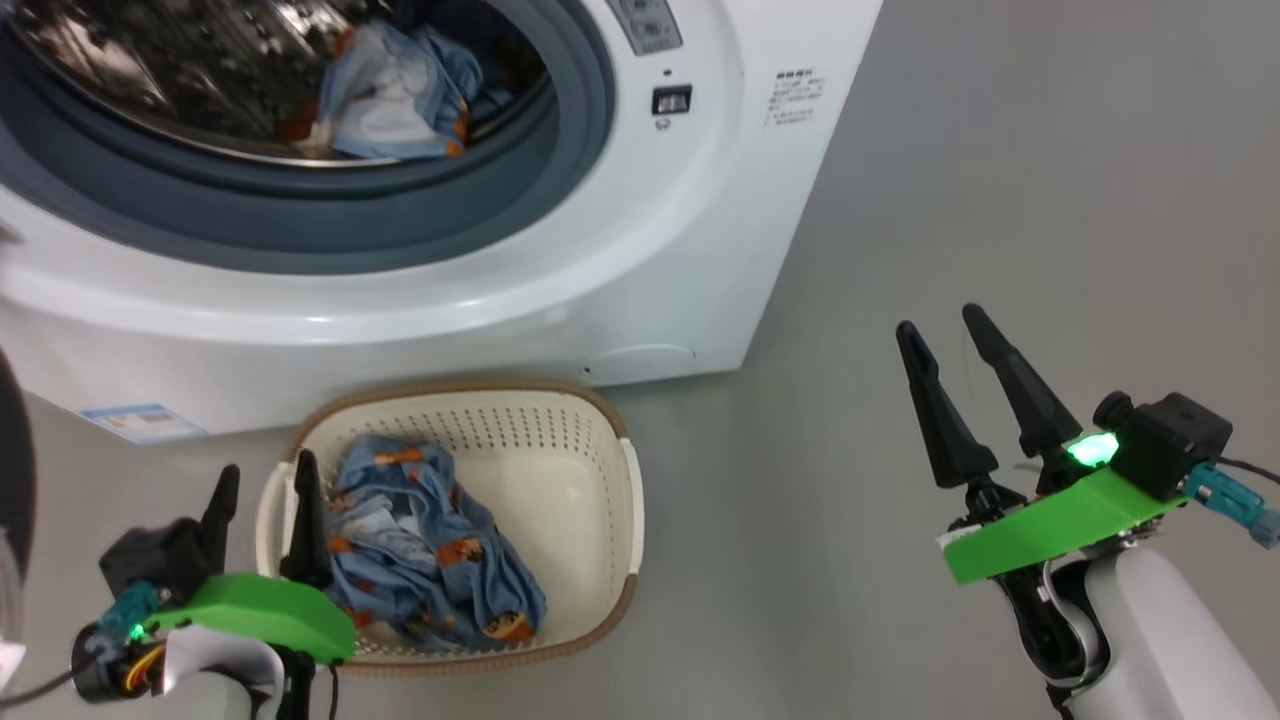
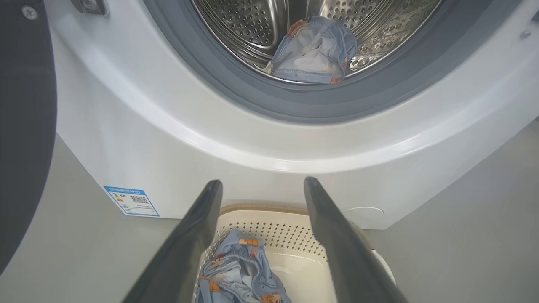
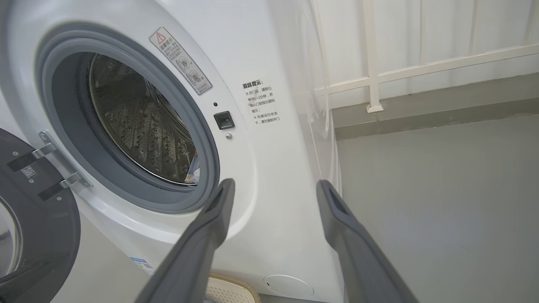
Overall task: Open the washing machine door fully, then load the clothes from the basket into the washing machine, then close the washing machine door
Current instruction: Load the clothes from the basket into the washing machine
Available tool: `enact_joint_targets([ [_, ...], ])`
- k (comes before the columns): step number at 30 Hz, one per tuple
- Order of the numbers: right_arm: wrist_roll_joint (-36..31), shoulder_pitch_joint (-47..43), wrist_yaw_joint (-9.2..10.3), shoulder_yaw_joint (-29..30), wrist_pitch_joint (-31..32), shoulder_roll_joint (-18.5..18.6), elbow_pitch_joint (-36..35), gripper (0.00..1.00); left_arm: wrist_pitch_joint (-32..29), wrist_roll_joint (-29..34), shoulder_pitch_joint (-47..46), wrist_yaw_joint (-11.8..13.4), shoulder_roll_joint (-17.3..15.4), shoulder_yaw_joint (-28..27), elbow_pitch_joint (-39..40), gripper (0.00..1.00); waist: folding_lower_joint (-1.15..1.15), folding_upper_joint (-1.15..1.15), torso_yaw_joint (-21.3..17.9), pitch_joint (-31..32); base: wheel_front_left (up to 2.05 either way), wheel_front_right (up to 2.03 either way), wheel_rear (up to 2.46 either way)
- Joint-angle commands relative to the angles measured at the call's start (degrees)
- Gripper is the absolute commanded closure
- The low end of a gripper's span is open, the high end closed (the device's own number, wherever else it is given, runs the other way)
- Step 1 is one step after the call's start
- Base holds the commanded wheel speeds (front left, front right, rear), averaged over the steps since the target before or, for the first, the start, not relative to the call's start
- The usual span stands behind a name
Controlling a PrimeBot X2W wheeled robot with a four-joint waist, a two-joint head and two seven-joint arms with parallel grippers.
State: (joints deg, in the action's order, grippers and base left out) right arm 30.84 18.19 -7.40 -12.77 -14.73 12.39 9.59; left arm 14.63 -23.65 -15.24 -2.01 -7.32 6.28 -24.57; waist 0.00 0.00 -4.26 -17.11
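Plainly the left gripper point(image 1: 268, 465) hung wide open, empty, over the basket's point(image 1: 470, 388) left rim. Lowering there risked missing the clothes point(image 1: 430, 545).

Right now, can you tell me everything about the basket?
The basket is a small cream-white tub, plastic by the look, with rounded corners, rows of little holes in its walls, a brown woven-look rim and side handles. It stands upright on the grey floor, just in front of the washer. Blue clothes lie bunched in its left half; the right half is bare. The open left gripper is at its left edge.
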Motion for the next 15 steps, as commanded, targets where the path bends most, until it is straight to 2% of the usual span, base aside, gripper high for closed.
enact_joint_targets([
  [1,-0.77,0.95,-0.09,-0.98,-0.27,-0.18,-1.58,0.00,0.34,0.32,-1.65,-0.36,-1.56,-1.73,0.66,0.00,0.00,0.00,-1.52,-3.47,0.00,0.00,0.00],
  [8,-1.11,3.09,-0.09,-0.38,-0.27,-0.81,-2.40,0.00,0.35,0.32,-7.40,-1.88,-2.44,-1.35,-8.49,0.00,0.00,0.00,-2.65,-8.75,0.00,0.00,0.00],
  [15,-1.38,4.90,-0.09,-0.26,-0.27,-1.15,-3.13,0.00,0.31,2.19,-13.01,-3.48,-3.72,1.57,-17.82,0.00,0.00,0.00,-3.16,-13.57,0.00,0.00,0.00],
])
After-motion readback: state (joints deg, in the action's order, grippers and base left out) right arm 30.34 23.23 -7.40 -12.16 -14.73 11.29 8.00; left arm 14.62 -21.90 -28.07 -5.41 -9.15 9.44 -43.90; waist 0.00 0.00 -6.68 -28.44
